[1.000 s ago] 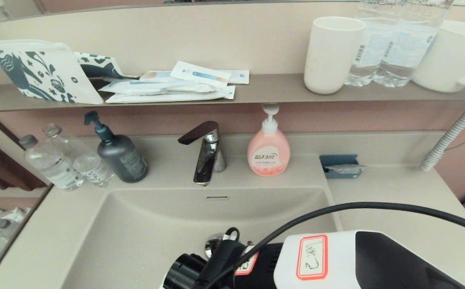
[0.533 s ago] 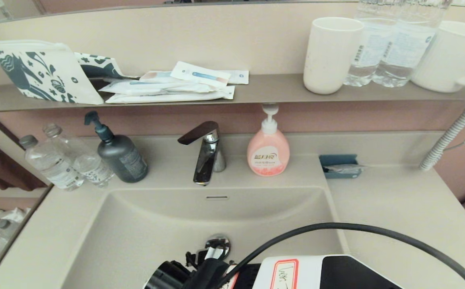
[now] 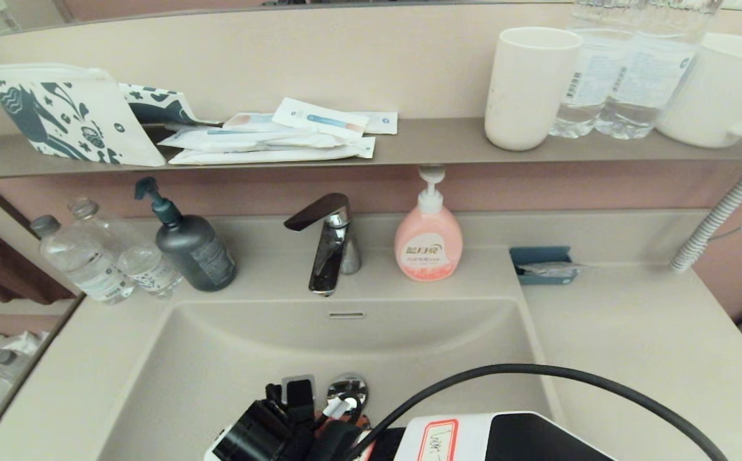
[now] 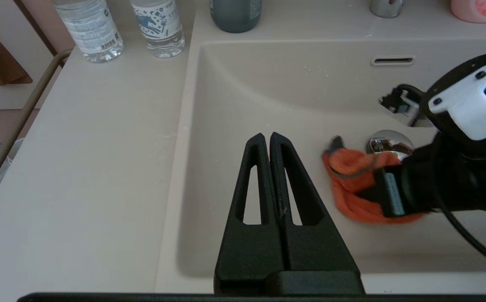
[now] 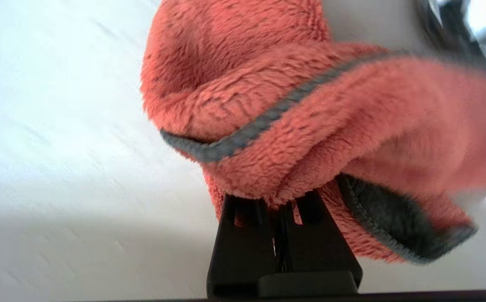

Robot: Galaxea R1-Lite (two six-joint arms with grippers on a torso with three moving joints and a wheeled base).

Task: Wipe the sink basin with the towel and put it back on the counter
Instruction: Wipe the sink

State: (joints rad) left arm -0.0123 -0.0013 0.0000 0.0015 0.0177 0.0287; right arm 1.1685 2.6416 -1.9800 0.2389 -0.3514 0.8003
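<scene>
Towel (image 4: pixel 358 188) pinched in closed right gripper (image 5: pixel 282 209), shifted leftward along lower centre of sink basin (image 3: pixel 230 365) beside drain plug (image 3: pixel 347 388), probably mid-wipe. Left gripper (image 4: pixel 270 138) idle, fingers together, empty.

Faucet (image 3: pixel 329 240) over basin (image 3: pixel 217 358) — left side open
</scene>
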